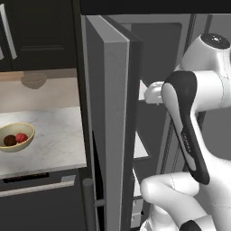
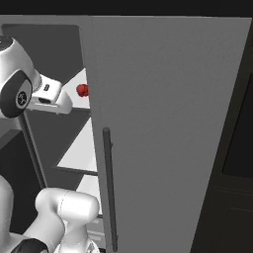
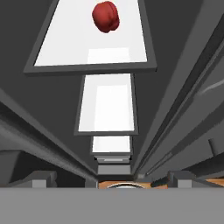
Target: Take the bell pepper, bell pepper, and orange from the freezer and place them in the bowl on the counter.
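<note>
Reaching into the freezer [image 1: 155, 67], arm puts the gripper [image 3: 114, 181] w/ jaws spread wide, nothing held. One pepper [image 3: 106, 16] sits on a white shelf [image 3: 57, 48] inside. Bowl [image 1: 28, 129] on counter [image 1: 58, 140] holds another pepper [image 1: 21, 137] & the orange [image 1: 10, 140], touching.

Surface finishes we see
Matt grey freezer door [image 2: 163, 123], smooth white shelves [image 3: 94, 48], marbled stone counter [image 1: 54, 135], lumpy red bell pepper [image 3: 106, 16].
</note>
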